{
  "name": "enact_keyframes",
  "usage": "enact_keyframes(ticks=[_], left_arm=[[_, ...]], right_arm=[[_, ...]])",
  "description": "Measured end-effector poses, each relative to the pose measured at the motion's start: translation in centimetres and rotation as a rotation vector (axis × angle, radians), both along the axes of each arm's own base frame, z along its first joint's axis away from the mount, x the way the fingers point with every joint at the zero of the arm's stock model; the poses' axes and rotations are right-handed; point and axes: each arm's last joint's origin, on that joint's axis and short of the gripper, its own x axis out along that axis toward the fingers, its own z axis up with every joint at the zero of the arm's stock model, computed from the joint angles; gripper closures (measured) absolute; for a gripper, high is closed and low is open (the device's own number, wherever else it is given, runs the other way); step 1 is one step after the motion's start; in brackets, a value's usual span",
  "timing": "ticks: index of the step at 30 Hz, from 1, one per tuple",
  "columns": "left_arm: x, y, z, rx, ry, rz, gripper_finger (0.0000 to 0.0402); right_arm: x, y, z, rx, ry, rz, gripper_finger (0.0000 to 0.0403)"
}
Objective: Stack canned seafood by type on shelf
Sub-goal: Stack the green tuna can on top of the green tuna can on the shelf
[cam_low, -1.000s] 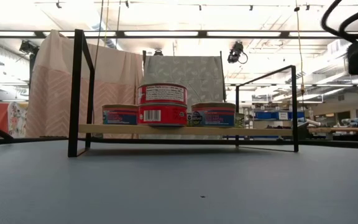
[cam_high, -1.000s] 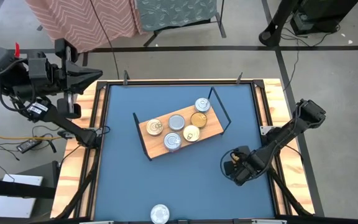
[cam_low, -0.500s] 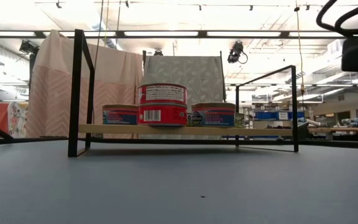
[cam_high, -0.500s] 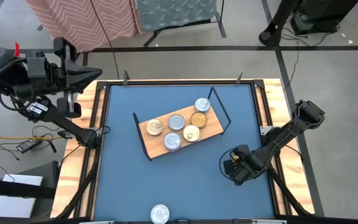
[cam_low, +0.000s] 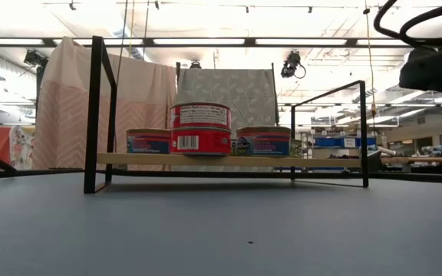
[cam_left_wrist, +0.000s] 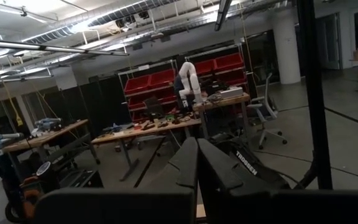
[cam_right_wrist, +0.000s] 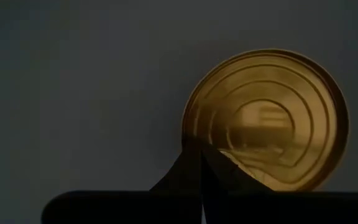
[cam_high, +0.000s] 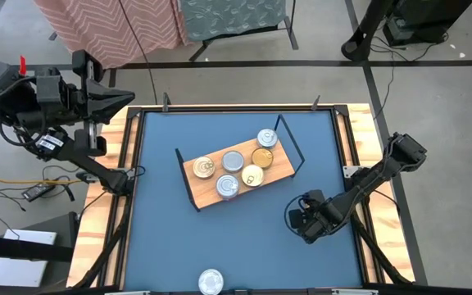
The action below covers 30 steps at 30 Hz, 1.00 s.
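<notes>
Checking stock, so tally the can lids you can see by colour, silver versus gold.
Silver lids: 4, three on the shelf, one at the table's near edge.
Gold lids: 4, three on the shelf, one by the right end effector.
Total: 8

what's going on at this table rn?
Tins are being sorted onto the shelf, which holds at least six cans. The right gripper, shut, hangs low over the blue table right of the shelf; its wrist view shows a gold-lidded can lying just past its fingertips, not held. A silver can waits at the near edge. The left gripper is parked off-table, shut.
</notes>
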Motion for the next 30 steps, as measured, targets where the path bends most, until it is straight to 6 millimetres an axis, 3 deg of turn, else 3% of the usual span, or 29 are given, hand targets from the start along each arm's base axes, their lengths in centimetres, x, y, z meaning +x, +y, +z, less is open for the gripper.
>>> enact_keyframes(ticks=[11, 23, 30], left_arm=[[0.1, -0.1, 0.0, 0.006, 0.0, -0.044, 0.0389], [0.0, -0.1, -0.1, 0.007, 0.003, -0.045, 0.0389], [0.0, -0.1, -0.1, 0.008, 0.007, -0.045, 0.0389]], right_arm=[[1.6, -0.8, -1.4, 0.003, -0.055, -0.023, 0.0403], [4.7, -1.2, -3.7, 0.036, -0.118, 0.012, 0.0402], [5.4, -1.4, -2.6, 0.004, -0.128, 0.039, 0.0403]])
